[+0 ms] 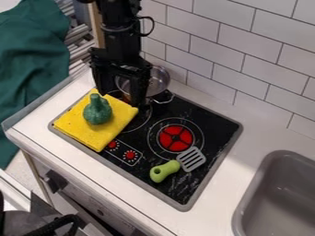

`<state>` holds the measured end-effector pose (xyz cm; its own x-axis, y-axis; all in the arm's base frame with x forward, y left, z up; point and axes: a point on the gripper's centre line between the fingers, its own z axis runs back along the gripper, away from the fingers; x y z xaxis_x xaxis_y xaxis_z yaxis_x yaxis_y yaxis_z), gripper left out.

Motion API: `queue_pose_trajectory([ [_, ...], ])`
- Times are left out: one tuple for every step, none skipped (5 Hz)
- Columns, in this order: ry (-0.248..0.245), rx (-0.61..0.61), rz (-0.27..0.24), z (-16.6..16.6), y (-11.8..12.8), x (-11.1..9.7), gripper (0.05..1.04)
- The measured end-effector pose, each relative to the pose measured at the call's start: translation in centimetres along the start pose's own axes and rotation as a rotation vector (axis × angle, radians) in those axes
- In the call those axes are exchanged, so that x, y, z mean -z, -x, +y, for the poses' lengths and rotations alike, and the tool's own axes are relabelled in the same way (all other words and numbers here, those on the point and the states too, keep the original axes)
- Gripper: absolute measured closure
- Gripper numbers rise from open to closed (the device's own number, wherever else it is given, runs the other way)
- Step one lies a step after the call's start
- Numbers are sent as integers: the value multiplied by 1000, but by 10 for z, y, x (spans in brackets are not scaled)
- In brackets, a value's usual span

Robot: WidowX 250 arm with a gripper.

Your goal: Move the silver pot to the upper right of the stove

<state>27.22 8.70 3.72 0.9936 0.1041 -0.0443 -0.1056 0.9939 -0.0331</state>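
The gripper (122, 96) hangs over the back left part of the stove (212, 120), its two fingers spread apart. Just behind it is the silver pot (159, 79), partly covered by the gripper. A handle of the pot points toward the front right, near the right finger. The pot stands by the back edge of the stove, close to the tiled wall. Whether the gripper touches the pot, I cannot tell.
On the stove's left side lies a yellow cloth (80, 123) with a green, gourd-like toy (97, 110) on top. A spatula with a green handle (165, 171) lies at the front right, below the red burner (176, 138). A grey sink (280, 198) is at right.
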Motion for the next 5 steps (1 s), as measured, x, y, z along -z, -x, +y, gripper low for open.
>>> queue_pose_trajectory([
  [8, 4, 36, -1, 5, 10, 79],
  [9, 47, 14, -4, 0, 9, 79],
  [13, 82, -15, -14, -16, 6, 79],
  [-11, 83, -77, -23, -43, -8, 79],
  [-17, 19, -87, -21, -67, -8, 79],
])
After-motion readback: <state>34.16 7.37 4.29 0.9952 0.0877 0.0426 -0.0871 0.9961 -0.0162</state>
